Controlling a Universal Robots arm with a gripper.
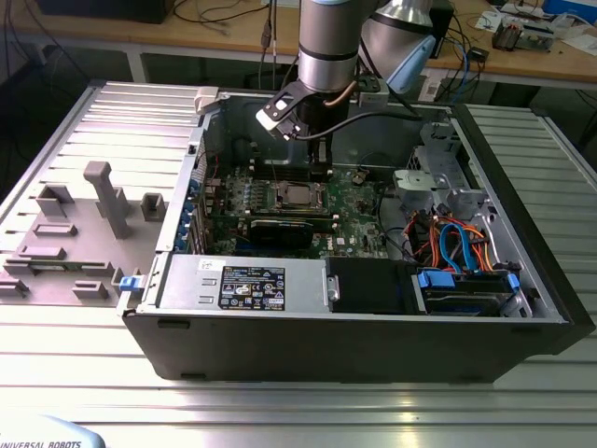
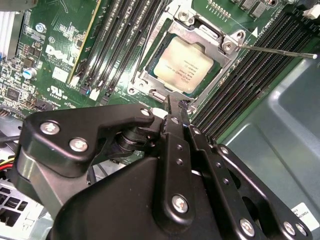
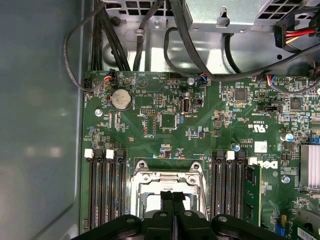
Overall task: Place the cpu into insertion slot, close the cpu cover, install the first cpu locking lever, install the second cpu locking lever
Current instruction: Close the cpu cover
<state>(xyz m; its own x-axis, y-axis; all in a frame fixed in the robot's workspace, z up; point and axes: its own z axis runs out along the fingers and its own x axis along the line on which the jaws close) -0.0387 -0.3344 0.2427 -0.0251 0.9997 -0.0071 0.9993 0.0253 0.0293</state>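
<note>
**Chip seated in slot, gripper shut above it**

The cpu (image 2: 186,62) is seen lying flat in the slot (image 3: 150,176) on the green board (image 3: 165,125), inside the open case (image 1: 522,308). The cover (image 2: 148,76) is folded down around it, and the chip's pale top is framed by the cover's window. In the second wrist view, a thin lever (image 2: 275,50) is seen reaching out from the slot's corner over the memory slots (image 2: 250,70). A second rod (image 2: 152,35) is laid along the opposite side of the slot; whether it is latched cannot be told.

The gripper (image 3: 172,195) is held over the near edge of the slot. Its black fingers (image 2: 172,112) are pressed together, and nothing is gripped between them. Whether the cover is touched by the tips cannot be told. In the exterior view the gripper (image 1: 322,171) is hung from the arm just above the board, beside the slot.
</note>
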